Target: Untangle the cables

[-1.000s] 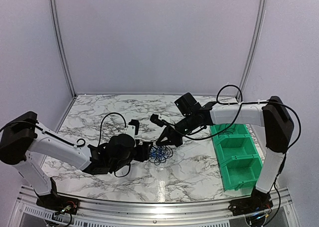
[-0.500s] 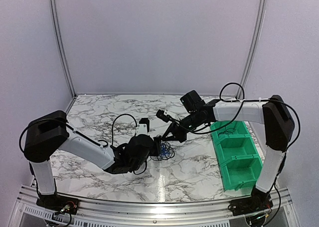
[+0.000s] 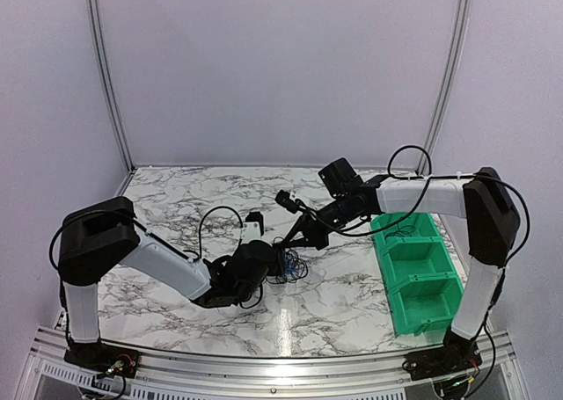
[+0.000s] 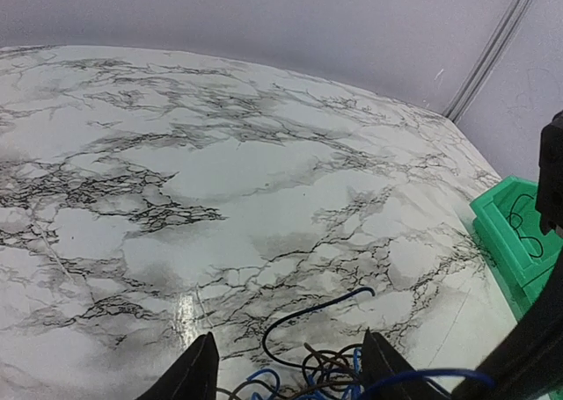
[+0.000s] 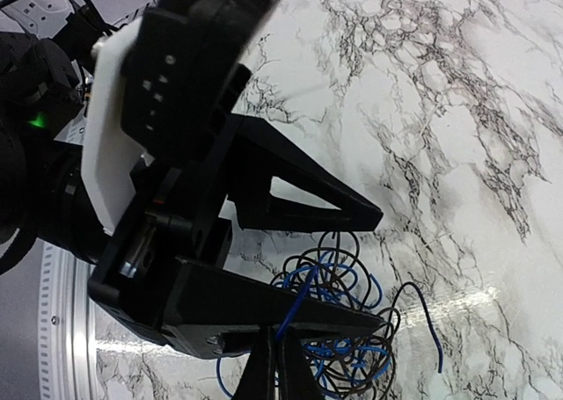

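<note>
The tabletop [image 3: 176,198] is smooth and glossy, marble-patterned, with glare on it. The bins [image 3: 427,319] look like green moulded plastic. The cables [image 5: 339,268] have slick blue and black insulation.

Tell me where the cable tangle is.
Top view: the cable tangle lies mid-table between the left gripper and right gripper, left of the green bins.

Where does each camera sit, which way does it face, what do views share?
Top external: high behind the robot, looking down at left arm, right arm, marble table, green bins.
Left wrist: low, facing the far wall; left gripper straddles the cables.
Right wrist: looking down; right gripper pinches a blue strand.
Both wrists share the cables.
</note>
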Motion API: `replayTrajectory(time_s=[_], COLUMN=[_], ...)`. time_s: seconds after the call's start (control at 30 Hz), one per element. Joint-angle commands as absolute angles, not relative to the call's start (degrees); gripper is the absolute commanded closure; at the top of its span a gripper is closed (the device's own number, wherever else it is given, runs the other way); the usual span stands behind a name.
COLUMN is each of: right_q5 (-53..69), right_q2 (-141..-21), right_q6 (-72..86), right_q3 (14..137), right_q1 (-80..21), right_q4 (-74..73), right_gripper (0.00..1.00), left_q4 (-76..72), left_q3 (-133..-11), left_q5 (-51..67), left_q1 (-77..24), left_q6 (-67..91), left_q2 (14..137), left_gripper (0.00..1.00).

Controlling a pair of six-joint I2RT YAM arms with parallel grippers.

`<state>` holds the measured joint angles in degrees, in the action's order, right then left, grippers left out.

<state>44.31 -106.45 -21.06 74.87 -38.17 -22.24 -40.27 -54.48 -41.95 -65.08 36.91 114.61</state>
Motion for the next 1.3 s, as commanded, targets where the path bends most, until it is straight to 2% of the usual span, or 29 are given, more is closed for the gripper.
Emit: replayTrajectory(time_s=[0.0,0.1,0.2,0.5,0.93,1.13,1.27], right_q5=[47.7,48.7,48.9,46.9,46.2,41.7,38.6], right_q2=[-105.2,-105.1,-104.2,-92.4,-83.8,-81.8,-80.1], right_q6=[-21.2,-21.3,-21.6,-18.4,-15.5,-18.7,-20.5], right_q3=[76.1,76.1,76.3,80.5,98.2,94.3,90.2], right_q1=[-37.9,-37.9,-37.9,-37.8,-37.8,-37.7,-37.4], right_q4=[-21.0,-21.3,-21.7,-22.0,-25.3,-25.7,-25.4], right_gripper=[1.00,1.00,1.00,1.00,1.00,1.00,1.00], left_q4=[-41.7,-41.7,-41.7,-40.5,-39.8,-39.8,-39.8], left_q3=[-58.2,-60.0,-60.5,-59.5,-58.5,-57.3,-55.9], left_q5=[-40.0,-39.1,-39.1,-38.3,-38.2,-38.2,-36.2], left_q1=[-64.0,-64.1,-64.4,-65.0,-65.3,-65.3,-65.3], left_q6=[37.9,37.7,38.5,39.0,39.4,33.0,28.9], left_q2=[119.5,122.4,123.6,125.2,126.4,122.0,116.8], left_gripper=[0.44,0.51,0.53,0.54,0.54,0.53,0.48])
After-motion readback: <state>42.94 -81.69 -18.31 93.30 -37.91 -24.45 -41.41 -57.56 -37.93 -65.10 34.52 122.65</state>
